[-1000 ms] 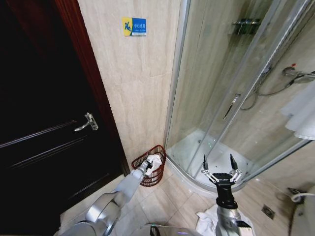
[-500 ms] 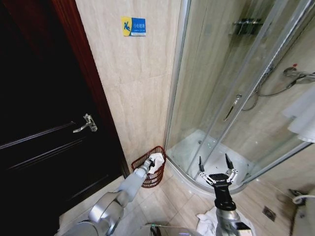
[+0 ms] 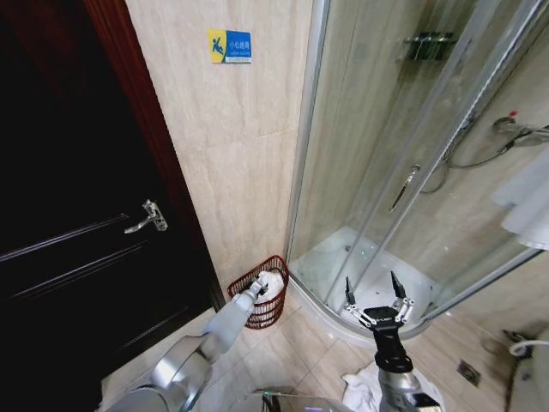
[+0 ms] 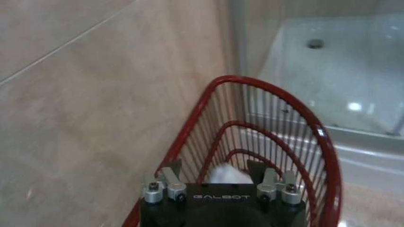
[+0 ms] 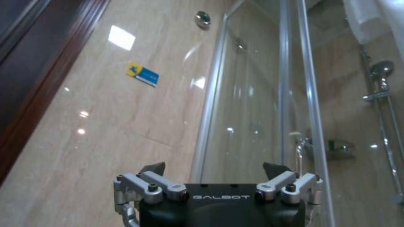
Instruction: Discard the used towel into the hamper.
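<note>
Towel (image 3: 271, 282) sits in the hamper (image 3: 244, 284), a white bundle against the far rim next to the shower base (image 3: 330, 257). Left gripper (image 3: 259, 290) is over the basket mouth w/ the arm stretched out low from the robot. Its wrist view looks down past the fingers into the red wire cage, white cloth between the two finger stubs; the fingers are opening and it has let go of the cloth.

Vs the shots 1.0 s and 0.5 s ago: left arm and towel barely differ, same spot over the hamper. Whole head view has drifted a bit, door handle (image 3: 150, 217) and wall sign (image 3: 229, 45) sliding left, so that's camera motion, not the things.

Right gripper (image 3: 373, 299) hangs spread wide in front of the shower glass, idle, holding nothing.

Judgement: drop is at release, task nearly done; only pulling the arm clear seems left
</note>
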